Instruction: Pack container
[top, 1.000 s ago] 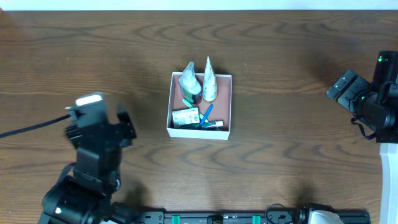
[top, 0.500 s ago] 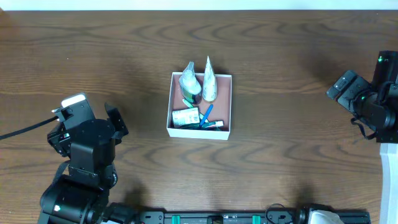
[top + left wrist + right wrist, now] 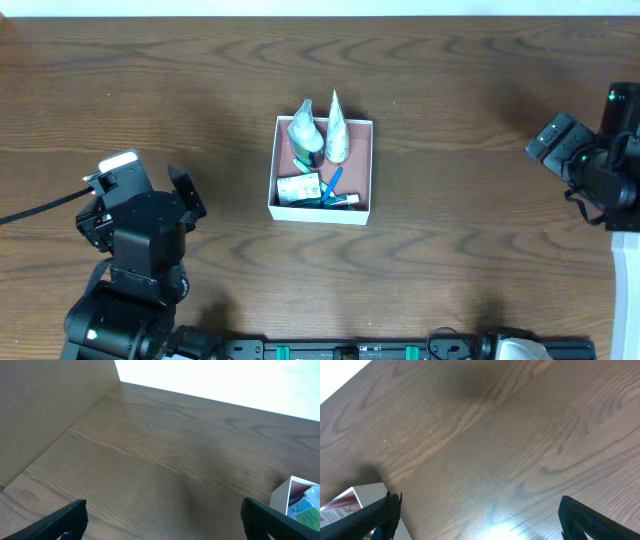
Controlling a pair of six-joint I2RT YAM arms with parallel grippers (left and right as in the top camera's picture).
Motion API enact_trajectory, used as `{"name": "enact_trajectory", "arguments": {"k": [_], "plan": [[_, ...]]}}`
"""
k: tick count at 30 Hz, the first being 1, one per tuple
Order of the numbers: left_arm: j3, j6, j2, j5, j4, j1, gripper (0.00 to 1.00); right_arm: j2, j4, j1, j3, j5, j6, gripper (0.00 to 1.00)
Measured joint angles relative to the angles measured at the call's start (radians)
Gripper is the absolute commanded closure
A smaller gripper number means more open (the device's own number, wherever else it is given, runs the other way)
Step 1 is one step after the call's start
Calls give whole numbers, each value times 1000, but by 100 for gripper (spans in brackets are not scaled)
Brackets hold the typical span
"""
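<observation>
Dark brown wood with a flowing grain makes up the table [image 3: 470,110], matte apart from a pale glare patch in the right wrist view. The container [image 3: 318,213] sits near the middle of it, a square shallow box with thin white walls and a reddish-pink floor, well apart from both arms. Inside, two pale tapered tubes [image 3: 336,130] lean side by side at the far wall, their pointed tips rising past the rim. Nearer the front lie a small printed white-and-green carton [image 3: 298,187] and a slim blue stick-shaped item [image 3: 332,181]; I cannot tell what the latter is. The left gripper [image 3: 162,512] hangs over bare wood to the container's left. Its black fingers [image 3: 70,515] are spread wide at the bottom corners of its view, holding and touching nothing. The right gripper [image 3: 479,510] is at the table's right edge, its dark fingers equally wide apart and empty.
</observation>
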Motion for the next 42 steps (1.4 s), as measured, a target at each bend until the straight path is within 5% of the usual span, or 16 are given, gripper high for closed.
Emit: {"name": "enact_trajectory", "arguments": {"k": [6, 14, 25, 42], "plan": [[0, 0, 0, -2, -1, 0, 2, -199, 87, 0, -101, 18, -8, 1], [0, 2, 1, -9, 0, 0, 2, -680, 456, 0, -568, -74, -262, 1], [0, 3, 1, -11, 0, 0, 2, -1159, 491, 0, -1099, -238, -516, 1], [0, 3, 2, -11, 0, 0, 2, -1196, 606, 0, -1342, -319, -535, 1]]}}
